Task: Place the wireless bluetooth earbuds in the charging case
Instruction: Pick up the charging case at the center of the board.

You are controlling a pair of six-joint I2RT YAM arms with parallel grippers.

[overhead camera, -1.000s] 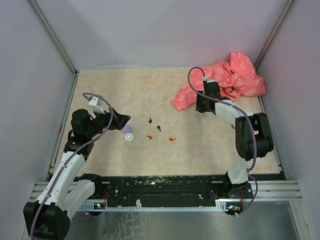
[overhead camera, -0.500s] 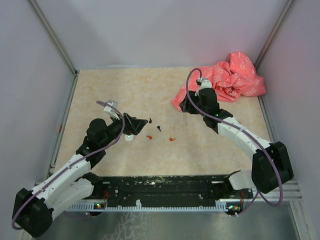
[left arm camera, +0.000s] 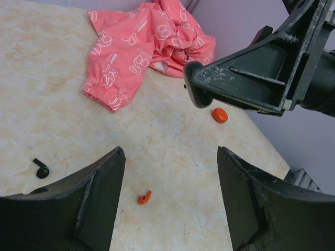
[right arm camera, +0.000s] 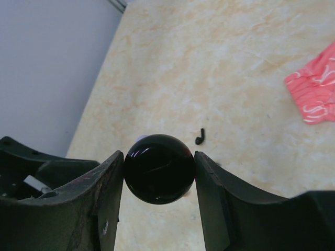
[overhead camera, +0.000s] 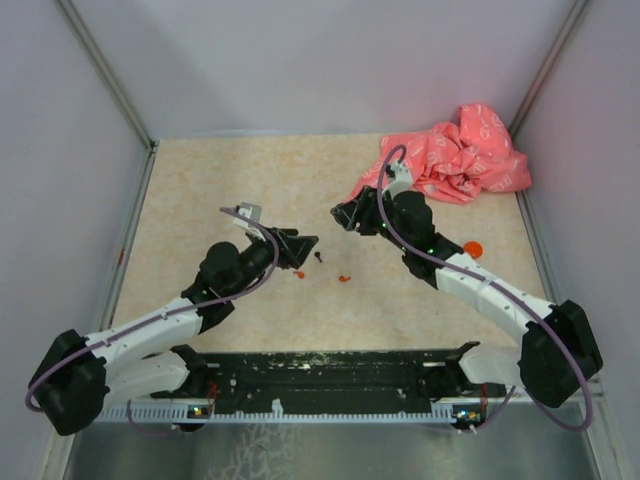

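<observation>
While the right jaws clench a glossy black round case (right arm camera: 158, 168) over the desk (overhead camera: 200, 190), the left jaws stand released, wide apart. On the desk: 2 black earbuds (left arm camera: 41, 169), 2 red earbuds (left arm camera: 144, 197), apart from each other. Pink cloth (left arm camera: 146, 47) at the far side, with an orange disc (left arm camera: 220, 115) near it.

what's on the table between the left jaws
A tiny orange earbud, seen between the open jaws of the left gripper; the left wrist view shows it.
</observation>
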